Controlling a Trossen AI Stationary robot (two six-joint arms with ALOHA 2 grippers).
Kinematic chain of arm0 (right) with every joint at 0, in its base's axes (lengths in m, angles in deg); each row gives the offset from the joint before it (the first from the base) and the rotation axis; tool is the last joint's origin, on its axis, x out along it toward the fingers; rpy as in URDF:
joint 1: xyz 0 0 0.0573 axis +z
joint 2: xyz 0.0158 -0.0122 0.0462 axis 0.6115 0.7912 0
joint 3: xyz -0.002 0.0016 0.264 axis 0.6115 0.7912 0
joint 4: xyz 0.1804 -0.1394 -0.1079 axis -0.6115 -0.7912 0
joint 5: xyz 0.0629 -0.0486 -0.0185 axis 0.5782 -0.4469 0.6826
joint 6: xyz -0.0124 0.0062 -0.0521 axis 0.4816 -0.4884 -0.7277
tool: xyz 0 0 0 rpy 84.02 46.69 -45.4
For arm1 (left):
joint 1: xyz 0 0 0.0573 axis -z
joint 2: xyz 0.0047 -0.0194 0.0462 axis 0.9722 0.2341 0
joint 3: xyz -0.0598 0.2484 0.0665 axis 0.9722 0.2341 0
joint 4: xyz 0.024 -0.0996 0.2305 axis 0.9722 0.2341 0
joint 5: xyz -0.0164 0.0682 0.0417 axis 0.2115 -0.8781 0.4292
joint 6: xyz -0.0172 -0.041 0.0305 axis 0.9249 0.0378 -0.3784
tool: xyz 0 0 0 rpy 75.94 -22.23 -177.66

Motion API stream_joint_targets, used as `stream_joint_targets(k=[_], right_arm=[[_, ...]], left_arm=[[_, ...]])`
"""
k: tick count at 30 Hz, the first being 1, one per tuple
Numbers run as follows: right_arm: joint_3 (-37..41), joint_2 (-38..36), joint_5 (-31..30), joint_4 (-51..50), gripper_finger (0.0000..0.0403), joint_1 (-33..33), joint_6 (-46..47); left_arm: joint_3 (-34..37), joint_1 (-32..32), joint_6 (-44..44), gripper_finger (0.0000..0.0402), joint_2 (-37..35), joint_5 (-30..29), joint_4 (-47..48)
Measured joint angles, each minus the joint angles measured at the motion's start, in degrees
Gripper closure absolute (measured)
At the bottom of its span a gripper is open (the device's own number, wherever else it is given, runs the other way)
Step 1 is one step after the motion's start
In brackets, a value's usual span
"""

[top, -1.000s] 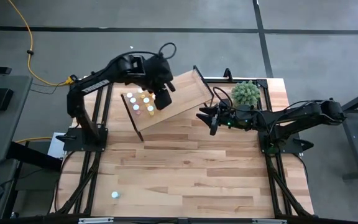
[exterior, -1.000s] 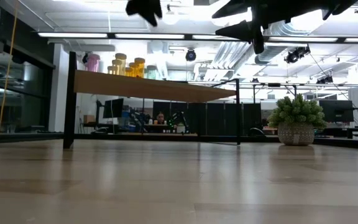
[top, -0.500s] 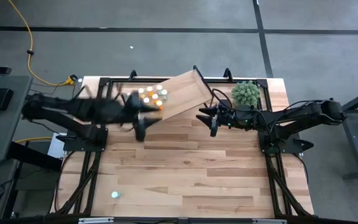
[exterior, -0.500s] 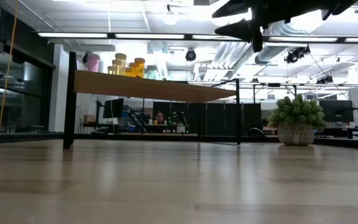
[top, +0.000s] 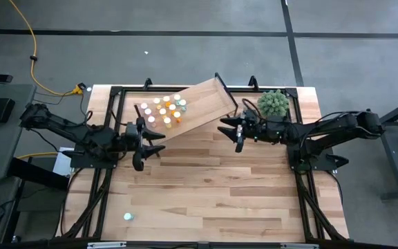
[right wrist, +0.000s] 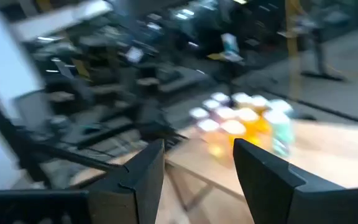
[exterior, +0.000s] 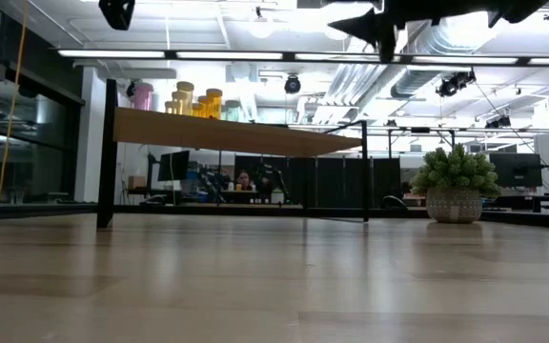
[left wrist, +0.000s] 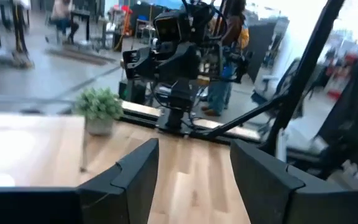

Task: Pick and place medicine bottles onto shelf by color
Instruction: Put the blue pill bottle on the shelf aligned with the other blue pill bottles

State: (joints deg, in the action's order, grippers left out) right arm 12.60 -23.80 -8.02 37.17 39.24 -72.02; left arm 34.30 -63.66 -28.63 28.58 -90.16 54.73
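Taking the shelf [top: 197,104] as the landmark, a cluster of medicine bottles [top: 163,111] stands on its end nearer the left arm, white caps up, with orange and yellow bodies plain in the low view and one or two greenish bodies at the cluster's edge. One more bottle [top: 127,216] appears to lie alone on the bench [top: 213,194], far from the shelf at the near edge on the left arm's side; it is small in the high view, so its colour is hard to call, perhaps teal or white. The left end effector [top: 146,137] hangs over the bench just off the shelf's bottle-laden end, its fingers spread apart with nothing between them, pointing across toward the right arm. The right end effector [top: 232,130] hovers beside the shelf's opposite end, also open and empty, close to the green plant [top: 273,103]. The coming pick likely turns on this: the lone bottle lies away from the shelf, behind the left end effector's present heading, and the left arm is clearly the nearer of the two.
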Motion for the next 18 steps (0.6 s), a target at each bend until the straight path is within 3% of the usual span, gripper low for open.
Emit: stream_joint_targets(k=[4, 8, 15, 18], right_arm=[[0.0, -0.02, 9.25, 3.65, 0.0219, 0.02, -4.67], [0.0, -0.02, 16.09, 3.42, 0.0219, 0.04, -9.2], [0.0, -0.02, 16.8, 3.49, 0.0219, 0.02, -8.69], [0.0, -0.02, 16.78, 3.45, 0.0219, 0.02, -8.69]], left_arm=[[0.0, 0.0, -6.29, 0.0211, 0.04, -0.34, 0.03], [0.0, 0.0, -7.29, 0.0211, 0.04, -1.29, 0.1], [-0.42, 0.02, -6.67, 0.0211, 0.08, -1.26, 0.54], [-4.13, 0.12, -4.59, 0.0211, 1.18, 0.24, 5.02]])
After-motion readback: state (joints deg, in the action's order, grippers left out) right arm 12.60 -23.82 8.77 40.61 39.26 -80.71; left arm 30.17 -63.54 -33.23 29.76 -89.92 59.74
